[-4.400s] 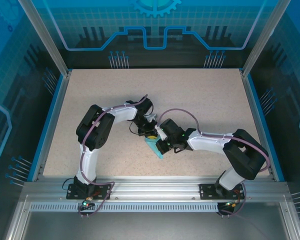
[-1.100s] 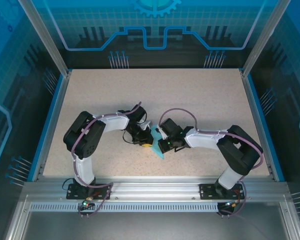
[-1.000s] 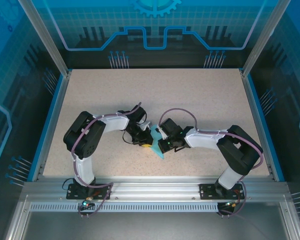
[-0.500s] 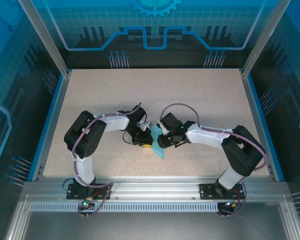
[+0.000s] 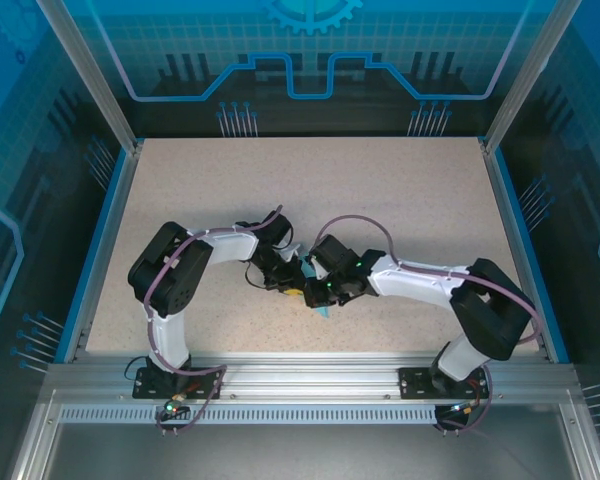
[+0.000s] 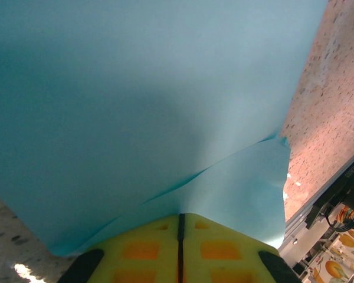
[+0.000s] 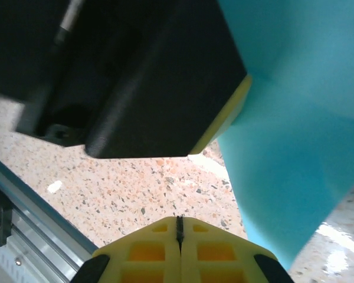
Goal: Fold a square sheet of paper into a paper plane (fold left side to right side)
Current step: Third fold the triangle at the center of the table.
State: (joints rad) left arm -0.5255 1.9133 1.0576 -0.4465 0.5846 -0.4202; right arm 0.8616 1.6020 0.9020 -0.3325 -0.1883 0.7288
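The sheet of paper point(image 6: 141, 106) is cyan and lies creased on the speckled table, one layer overlapping another. My left gripper point(image 6: 180, 219) is shut, its yellow tips set against the paper's near edge. From above, the left gripper point(image 5: 292, 287) and right gripper point(image 5: 315, 290) meet at the table's middle, and a small cyan corner of paper point(image 5: 321, 309) pokes out below them. My right gripper point(image 7: 178, 220) is shut with nothing in it, over bare table just left of the paper point(image 7: 295, 153). The left gripper's black finger point(image 7: 159, 88) looms close ahead of it.
The speckled tabletop point(image 5: 380, 190) stretches wide behind and beside both arms. An aluminium rail point(image 5: 310, 375) runs along the near edge and appears again as a rail point(image 7: 23, 200) in the right wrist view. Blue walls enclose the table.
My right gripper has slid left and nearer, up against the left gripper, covering most of the paper from above. The left arm has barely moved.
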